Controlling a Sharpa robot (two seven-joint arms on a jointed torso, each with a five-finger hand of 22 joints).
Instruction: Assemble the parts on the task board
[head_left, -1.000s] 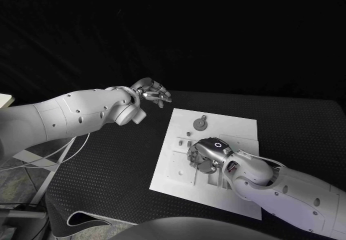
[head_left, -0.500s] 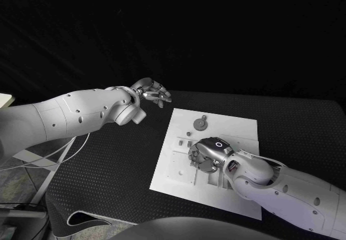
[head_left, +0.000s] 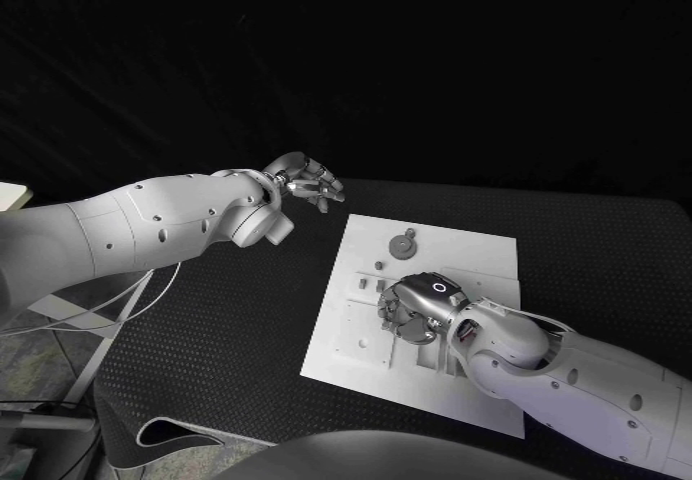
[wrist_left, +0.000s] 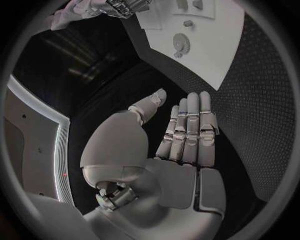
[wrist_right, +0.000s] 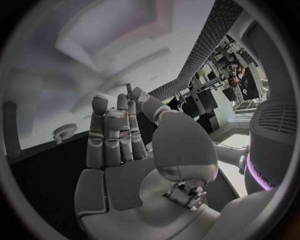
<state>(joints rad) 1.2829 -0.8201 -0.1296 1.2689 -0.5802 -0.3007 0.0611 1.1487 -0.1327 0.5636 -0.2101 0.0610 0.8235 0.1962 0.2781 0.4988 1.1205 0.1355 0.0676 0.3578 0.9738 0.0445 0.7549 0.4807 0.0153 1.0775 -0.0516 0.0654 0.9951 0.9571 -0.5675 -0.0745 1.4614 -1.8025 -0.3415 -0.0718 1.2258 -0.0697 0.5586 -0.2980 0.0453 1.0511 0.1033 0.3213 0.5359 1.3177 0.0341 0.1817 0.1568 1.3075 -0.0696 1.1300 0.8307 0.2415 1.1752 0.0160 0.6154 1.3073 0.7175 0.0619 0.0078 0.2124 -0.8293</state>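
left hand (head_left: 300, 183) part open, fingers bent, upper left of board (head_left: 476, 250); right hand (head_left: 415, 310) on board centre, grip unclear.

We see a black textured table (head_left: 216, 340) against a dark backdrop (head_left: 346, 80); at its left edge, pale floor (head_left: 43, 370) and thin cables (head_left: 87, 320) catch dim light.
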